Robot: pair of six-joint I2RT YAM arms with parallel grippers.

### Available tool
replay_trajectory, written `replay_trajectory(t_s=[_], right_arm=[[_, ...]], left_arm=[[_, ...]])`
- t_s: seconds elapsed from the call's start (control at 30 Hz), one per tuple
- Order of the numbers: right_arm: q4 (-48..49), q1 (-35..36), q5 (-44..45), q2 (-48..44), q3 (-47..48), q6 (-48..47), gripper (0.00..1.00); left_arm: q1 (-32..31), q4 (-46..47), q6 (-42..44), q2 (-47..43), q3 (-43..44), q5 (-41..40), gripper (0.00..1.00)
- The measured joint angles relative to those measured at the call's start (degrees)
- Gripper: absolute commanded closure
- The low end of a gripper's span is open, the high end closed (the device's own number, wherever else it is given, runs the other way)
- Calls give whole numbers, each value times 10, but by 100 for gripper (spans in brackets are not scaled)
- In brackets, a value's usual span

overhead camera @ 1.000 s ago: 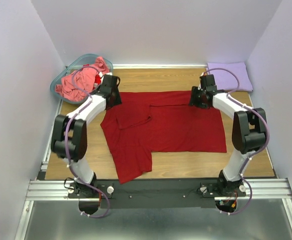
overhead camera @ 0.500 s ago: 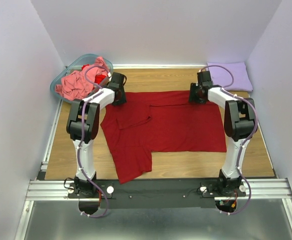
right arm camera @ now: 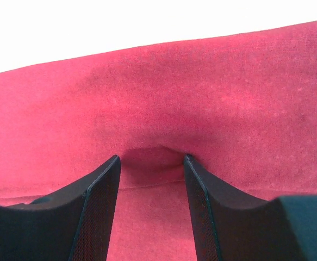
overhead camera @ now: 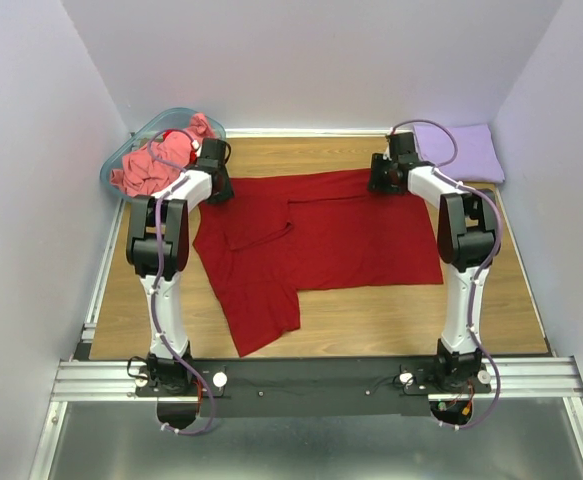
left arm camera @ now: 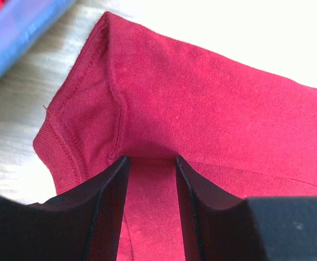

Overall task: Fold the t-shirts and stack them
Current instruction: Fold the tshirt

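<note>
A dark red t-shirt [overhead camera: 321, 240] lies spread across the wooden table, with one sleeve trailing toward the near left. My left gripper [overhead camera: 214, 185] is part open, pressing on its far left corner, and in the left wrist view the seamed red cloth [left arm camera: 201, 98] rises past the jaws [left arm camera: 151, 159]. My right gripper [overhead camera: 383, 180] is part open on the far edge at the right, where the red cloth [right arm camera: 201, 87] bunches between the fingers [right arm camera: 151, 157]. A folded lavender t-shirt [overhead camera: 461, 150] sits in the far right corner. A salmon-pink t-shirt [overhead camera: 151, 165] is crumpled in the basket.
The translucent teal basket [overhead camera: 156, 122] stands at the far left corner, close behind my left gripper. Pale walls close in the table on three sides. A metal rail [overhead camera: 311, 375] with both arm bases runs along the near edge.
Both grippers moved toward the far wall, and the red shirt's far edge went with them. The whole shirt slid away from the near edge and a little left.
</note>
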Motion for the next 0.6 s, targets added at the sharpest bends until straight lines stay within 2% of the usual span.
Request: replay_trajectory(t_s=[0.1, 0.2, 0.3, 0.4, 0.5, 0.6], right_arm=[[3, 0, -5, 7, 10, 0, 43], [4, 0, -5, 10, 15, 0, 41], [2, 0, -6, 9, 16, 0, 38], [-6, 0, -6, -1, 13, -2, 27], [-28, 0, -6, -42, -2, -2, 22], [-40, 0, -12, -115, -33, 0, 22]], left_arm=[[2, -1, 3, 7, 10, 0, 48], [2, -1, 7, 9, 15, 2, 38], [2, 0, 12, 8, 16, 14, 36], [0, -7, 14, -4, 14, 21, 36], [-5, -14, 14, -50, -4, 24, 35], [-13, -14, 8, -148, -54, 26, 35]])
